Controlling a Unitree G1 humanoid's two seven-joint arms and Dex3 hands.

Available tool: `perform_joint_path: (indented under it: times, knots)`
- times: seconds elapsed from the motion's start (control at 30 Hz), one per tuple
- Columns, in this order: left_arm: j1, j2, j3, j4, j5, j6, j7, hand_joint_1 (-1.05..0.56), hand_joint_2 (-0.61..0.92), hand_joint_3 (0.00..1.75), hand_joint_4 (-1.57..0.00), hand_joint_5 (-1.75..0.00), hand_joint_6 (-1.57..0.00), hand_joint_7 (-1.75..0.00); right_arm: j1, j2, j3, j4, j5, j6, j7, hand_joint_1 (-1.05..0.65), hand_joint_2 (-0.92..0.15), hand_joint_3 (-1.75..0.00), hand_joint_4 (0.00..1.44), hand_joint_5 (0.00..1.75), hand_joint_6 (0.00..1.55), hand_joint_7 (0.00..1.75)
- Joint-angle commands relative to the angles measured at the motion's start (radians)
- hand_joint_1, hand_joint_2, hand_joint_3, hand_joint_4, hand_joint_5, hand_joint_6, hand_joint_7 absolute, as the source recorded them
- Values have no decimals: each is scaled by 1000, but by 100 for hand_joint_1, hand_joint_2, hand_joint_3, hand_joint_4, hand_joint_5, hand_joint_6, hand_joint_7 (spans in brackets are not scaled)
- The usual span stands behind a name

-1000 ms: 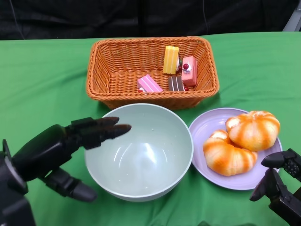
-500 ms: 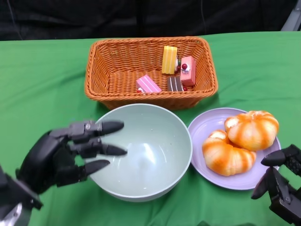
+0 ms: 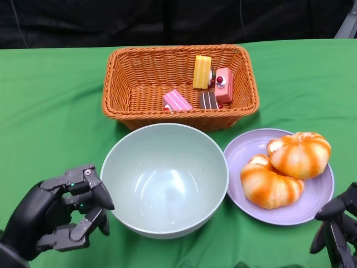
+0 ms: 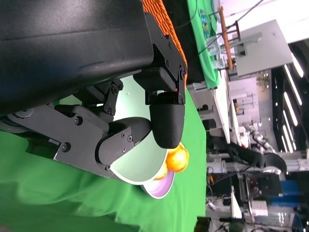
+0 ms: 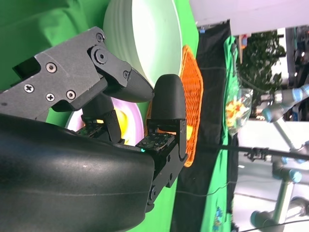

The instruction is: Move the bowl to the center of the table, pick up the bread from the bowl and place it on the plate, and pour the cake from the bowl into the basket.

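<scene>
While the pale green bowl (image 3: 164, 178) stands empty near the middle of the table's front edge, both loaves of bread (image 3: 271, 186) lie on the purple plate (image 3: 279, 176) just to its right, one behind the other and touching. Behind the bowl, almost against its rim, sits the wicker basket (image 3: 180, 85), holding four pieces of cake (image 3: 202, 71) toward its right half: a yellow one, two pink ones and a dark brown one. At the front left corner of the green table (image 3: 50, 117) the left hand (image 3: 61, 212) hangs just beside the bowl, fingers curled inward around nothing. By the front right corner, the right hand (image 3: 337, 229) is mostly cut off, fingers loosely bent and empty, near the plate's edge.
</scene>
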Motion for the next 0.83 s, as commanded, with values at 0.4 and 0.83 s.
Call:
perform_joint_path:
  times: [0.4,0.83]
  knots:
    - [87,-24,114,-124,0,101,-45,-6,55,119,-74,-175,-66,-153,120,-16,26,-62,-66,-146,-12,6,-49,-138,75,175,64,161]
    - [59,-40,157,-86,30,97,-93,-4,49,128,-77,-175,-67,-155,91,-31,9,-20,-62,-171,-28,9,-49,-139,73,175,64,160]
